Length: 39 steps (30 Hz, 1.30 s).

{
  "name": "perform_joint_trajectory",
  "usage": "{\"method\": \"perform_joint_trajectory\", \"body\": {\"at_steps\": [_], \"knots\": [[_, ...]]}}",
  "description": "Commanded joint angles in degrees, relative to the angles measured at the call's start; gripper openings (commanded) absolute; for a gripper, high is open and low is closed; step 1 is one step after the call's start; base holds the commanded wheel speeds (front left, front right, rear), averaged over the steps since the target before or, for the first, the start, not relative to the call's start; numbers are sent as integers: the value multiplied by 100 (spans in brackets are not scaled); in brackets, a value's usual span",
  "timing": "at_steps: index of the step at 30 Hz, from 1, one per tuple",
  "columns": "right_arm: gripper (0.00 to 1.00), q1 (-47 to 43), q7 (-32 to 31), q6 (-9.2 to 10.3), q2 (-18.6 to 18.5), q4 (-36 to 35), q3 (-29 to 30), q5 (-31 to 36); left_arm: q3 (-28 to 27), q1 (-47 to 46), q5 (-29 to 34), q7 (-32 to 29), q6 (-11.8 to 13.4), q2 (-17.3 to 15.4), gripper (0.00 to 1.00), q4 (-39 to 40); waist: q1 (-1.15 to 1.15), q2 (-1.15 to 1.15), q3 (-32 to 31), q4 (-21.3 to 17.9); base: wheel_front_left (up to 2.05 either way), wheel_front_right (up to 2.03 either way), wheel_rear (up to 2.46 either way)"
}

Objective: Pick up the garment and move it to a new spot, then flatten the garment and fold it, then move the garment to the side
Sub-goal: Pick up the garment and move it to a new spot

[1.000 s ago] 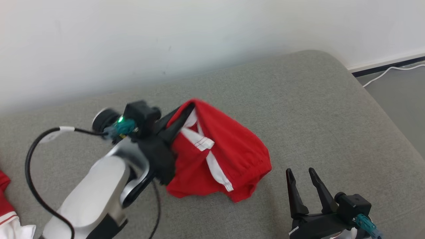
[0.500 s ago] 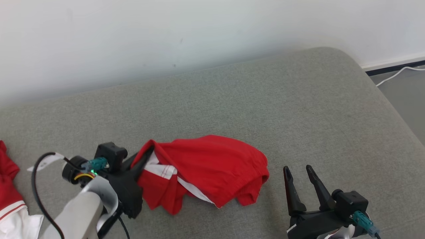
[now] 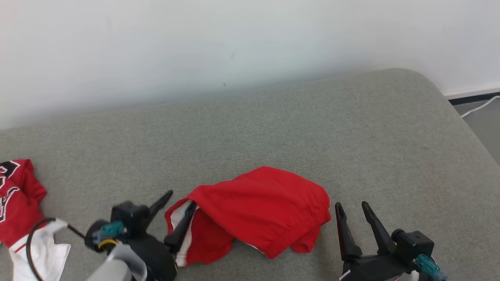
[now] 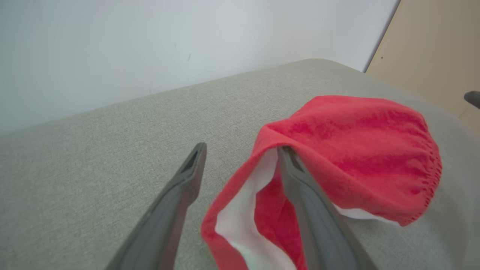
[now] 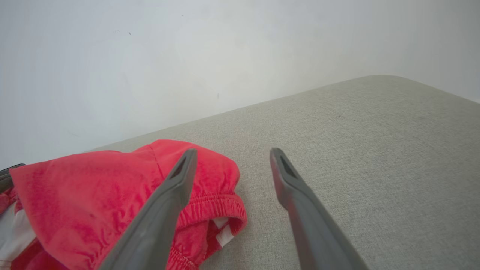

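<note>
Starting at the far left of the head view, a second red-and-white piece of clothing lies bunched on the grey cushion, well apart from the work. Next comes the left gripper, its jaws spread wide and clamping nothing. In the left wrist view, though, one finger sits inside a fold of the garment with red cloth draped over its tip, while the other finger is over bare cushion. The garment lies in a crumpled heap near the front middle of the cushion, with white lining showing at its left edge and an elastic hem towards the right. Just beside that hem the right gripper hovers, jaws likewise apart and empty. It does not touch the cloth.

The move to a new spot looks done, so I judge flattening to be the step in hand. To do it well, the left finger should back straight out along its own length so the cloth isn't dragged. Each gripper should then pinch one outer edge, low against the cushion, and pull apart evenly.
</note>
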<state>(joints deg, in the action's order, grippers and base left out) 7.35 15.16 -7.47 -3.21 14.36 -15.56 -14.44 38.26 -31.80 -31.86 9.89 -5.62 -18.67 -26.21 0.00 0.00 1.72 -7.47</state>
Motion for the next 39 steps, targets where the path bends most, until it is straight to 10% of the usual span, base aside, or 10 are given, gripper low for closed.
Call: {"method": "perform_joint_trajectory", "body": {"at_steps": [1, 15, 25, 39], "knots": [[100, -103, 15, -4, -16, -4, 8, -37, -22, 291, -51, 95, 95, -3, 100, 175, 0, 0, -54, 82, 0, 0, 0], [100, -207, 15, -4, -48, -32, 40, -45, -211, 1629, -152, 333, 1047, -81, 100, 1705, 0, 0, -137, 520, 0, 0, 0], [100, -386, 15, -4, -205, -37, 15, -90, -1333, 2460, 127, 524, 1821, 14, 100, 2356, 0, 0, -205, 697, 0, 0, 0], [100, -746, 6, -4, -341, -47, -454, -168, -3054, 3505, 1133, 518, 1716, 672, 100, 2995, 0, 0, -273, 831, 0, 0, 0]]}}
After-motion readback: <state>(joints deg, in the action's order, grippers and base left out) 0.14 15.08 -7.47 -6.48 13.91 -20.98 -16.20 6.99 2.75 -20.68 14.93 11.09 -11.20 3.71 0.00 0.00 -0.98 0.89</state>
